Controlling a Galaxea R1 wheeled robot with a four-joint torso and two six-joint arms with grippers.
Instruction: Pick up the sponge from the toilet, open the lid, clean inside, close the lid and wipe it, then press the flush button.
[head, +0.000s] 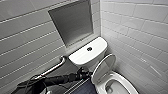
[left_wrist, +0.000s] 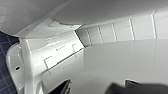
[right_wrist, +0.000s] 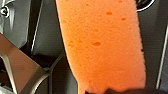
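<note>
The sponge (right_wrist: 102, 45) is an orange, pitted foam block seen close up in the right wrist view. The right gripper (right_wrist: 120, 91) is clamped on one end of it, where a dark fingertip overlaps the foam.

In the head view the toilet (head: 123, 81) sits in a corner of white wall tiles (head: 135, 27). Its lid (head: 105, 66) is raised and tilted over the open bowl. The dark flush button (head: 89, 49) sits in the middle of the tank top (head: 80, 56).

The left gripper (head: 83, 73) is at the lid's edge, just below the tank. In its wrist view two dark fingertips (left_wrist: 63, 87) stand spread apart against the lid's smooth white face.

A metal grab bar (head: 56, 66) runs along the wall beside the tank. A grey recessed niche (head: 72, 22) sits above it, and there is dark blue floor (head: 83, 88) below the arm.
</note>
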